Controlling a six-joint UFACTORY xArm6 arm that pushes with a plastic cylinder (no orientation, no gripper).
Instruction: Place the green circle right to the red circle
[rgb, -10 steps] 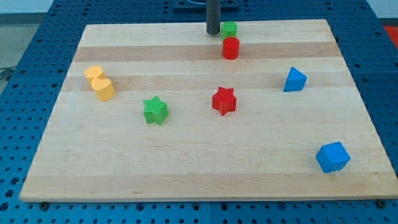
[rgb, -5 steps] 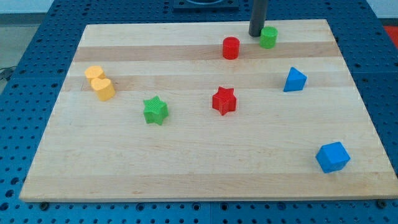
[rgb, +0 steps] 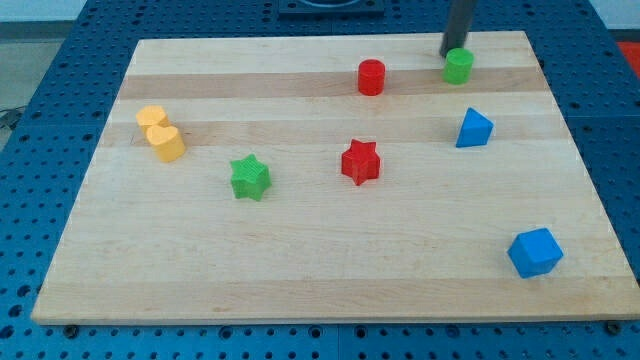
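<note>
The green circle (rgb: 459, 66) stands near the board's top edge, to the right of the red circle (rgb: 371, 77) with a wide gap between them. My tip (rgb: 452, 54) is at the green circle's upper left side, touching or nearly touching it. The rod rises out of the view's top.
A blue triangle block (rgb: 474, 128) sits below the green circle. A red star (rgb: 360, 161) and a green star (rgb: 250, 177) lie mid-board. Two yellow blocks (rgb: 160, 133) sit at the left. A blue cube (rgb: 534, 252) is at the lower right. The board's top edge (rgb: 300, 41) is close.
My tip has swept right along the top edge, pushing the green circle from just above the red circle to well right of it and slightly down.
</note>
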